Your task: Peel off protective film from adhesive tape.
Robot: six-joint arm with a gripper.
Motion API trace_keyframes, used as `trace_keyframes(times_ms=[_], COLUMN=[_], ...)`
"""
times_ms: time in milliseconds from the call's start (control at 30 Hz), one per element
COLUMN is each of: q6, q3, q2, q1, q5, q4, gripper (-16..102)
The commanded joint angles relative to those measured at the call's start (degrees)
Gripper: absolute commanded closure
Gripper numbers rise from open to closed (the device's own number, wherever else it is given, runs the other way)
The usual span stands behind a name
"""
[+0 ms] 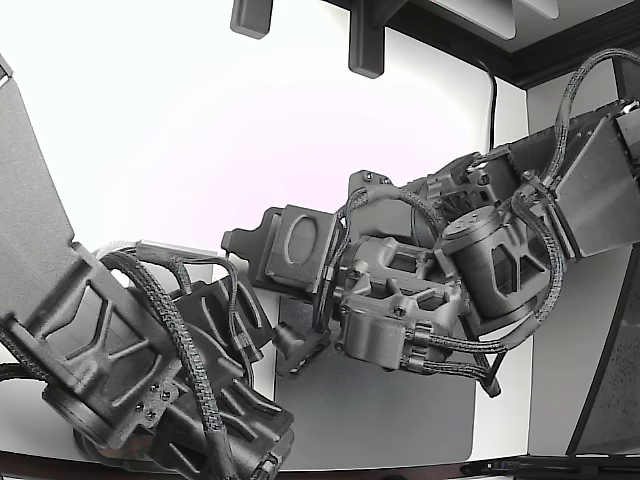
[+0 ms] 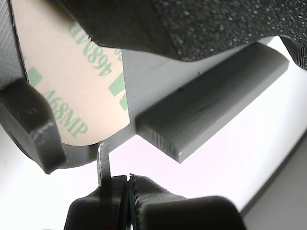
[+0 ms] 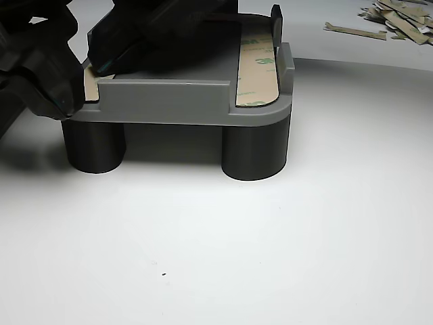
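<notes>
A grey plastic part (image 3: 169, 101) stands on dark cylindrical legs. It carries two tan film-covered tape strips, one at the side view's left (image 3: 90, 82) and one at its right (image 3: 257, 68). In the wrist view the film (image 2: 81, 81) shows green "468MP" print beside a grey ridge (image 2: 211, 105). My gripper (image 2: 127, 191) sits just off the rounded end of this strip, its jaws pressed together. A thin grey sliver (image 2: 103, 163) runs from the jaws up to the part's edge; I cannot tell whether it is film. The gripper (image 3: 71, 91) is at the left strip's near end.
Several peeled film scraps (image 3: 396, 20) lie at the far right on the white table (image 3: 270, 257). A black body (image 2: 216, 24) covers the part from above, and a black finger (image 2: 29, 124) sits beside the strip. In the exterior view two dark arms (image 1: 470, 260) crowd together.
</notes>
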Motion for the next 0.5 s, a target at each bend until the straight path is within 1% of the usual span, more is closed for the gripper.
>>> trace_keyframes(times_ms=[0, 467], q6=[0.1, 0.5], q3=[-1.9, -2.4], q2=[0.8, 0.2], q1=[-0.4, -0.3], q5=[0.2, 0.2], q4=[-0.1, 0.4], gripper=[97, 97])
